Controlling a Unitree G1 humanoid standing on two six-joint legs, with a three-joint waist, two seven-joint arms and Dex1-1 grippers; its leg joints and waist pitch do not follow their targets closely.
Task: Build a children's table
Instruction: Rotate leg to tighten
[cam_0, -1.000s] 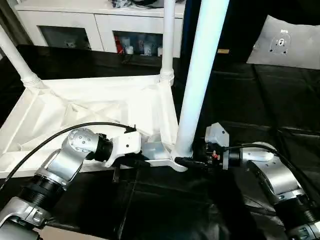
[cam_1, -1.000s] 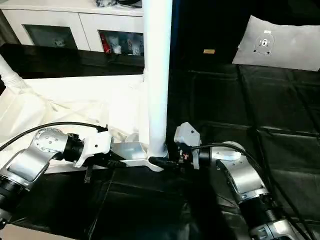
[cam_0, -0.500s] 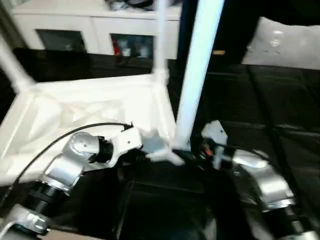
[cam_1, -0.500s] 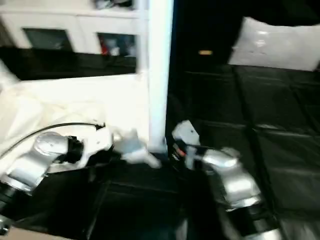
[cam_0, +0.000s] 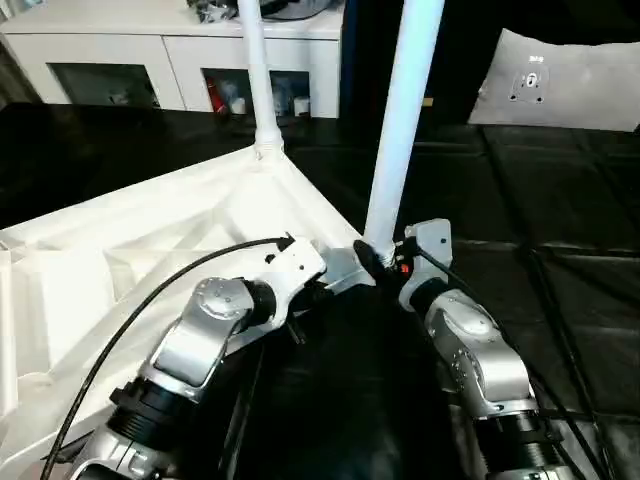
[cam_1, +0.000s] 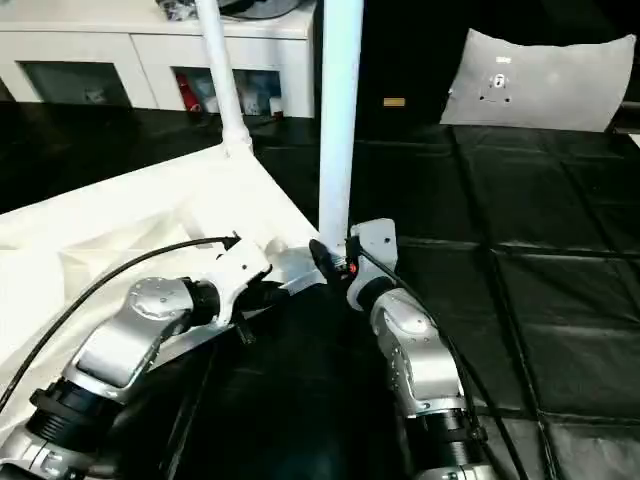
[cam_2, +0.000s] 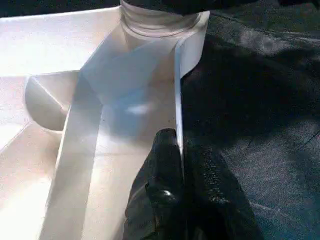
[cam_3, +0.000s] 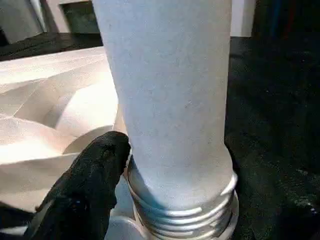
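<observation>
The tabletop (cam_0: 150, 260) lies upside down on the black floor covering (cam_0: 560, 260), ribbed underside up. Its left and near parts run out of the head views, so its full outline cannot be made out.

Two legs stand upright in its corner sockets. The far leg (cam_0: 256, 70) rises from the far corner; the near leg (cam_0: 400, 120) rises from the corner nearest the grippers. Both legs are cut off at the top of the head views.

The left gripper (cam_2: 175, 150) sits on the tabletop's edge just beside the near leg's socket. Its fingers (cam_2: 160, 165) are pressed together on the thin rim, one on each side.

The right gripper (cam_0: 378, 258) is at the base of the near leg, on the side opposite the left gripper. One finger (cam_3: 95, 170) lies against the leg just above its threaded collar (cam_3: 185, 215). The second finger is hidden, so the grip on the leg cannot be told.

A white cabinet (cam_0: 180, 60) stands beyond the floor covering.
</observation>
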